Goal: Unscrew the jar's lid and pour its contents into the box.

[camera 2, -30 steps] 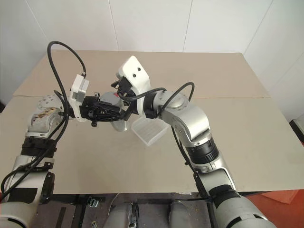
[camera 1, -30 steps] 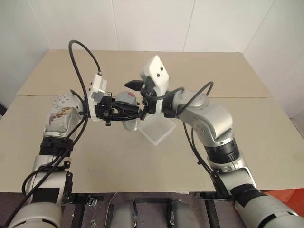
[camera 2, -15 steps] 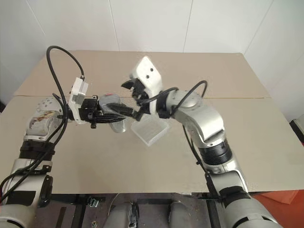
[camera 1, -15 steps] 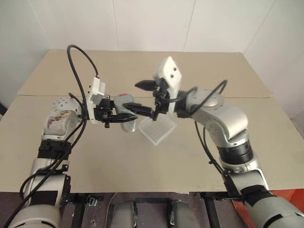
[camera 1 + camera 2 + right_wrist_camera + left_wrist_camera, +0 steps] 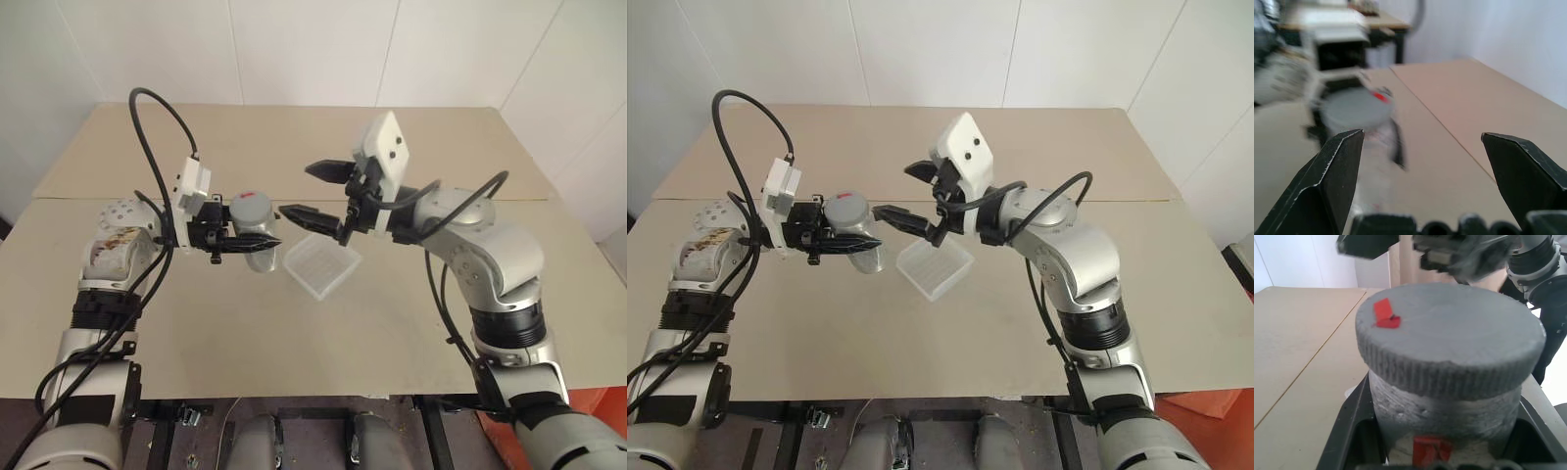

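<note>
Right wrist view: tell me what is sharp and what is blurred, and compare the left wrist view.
Right wrist view: the right tool's fingers are crisp, the jar beyond is smeared. Left wrist view: the lid is sharp, the right tool above it blurred.

arms: silver-grey rounded shells, black ribbed bands at the joints | cables: black, looping from each forearm to its wrist | wrists: white camera block behind the fingers | left gripper (image 5: 263, 240): two black tapering fingers | right gripper (image 5: 312, 191): same | left shell: scuffed brownish patch
</note>
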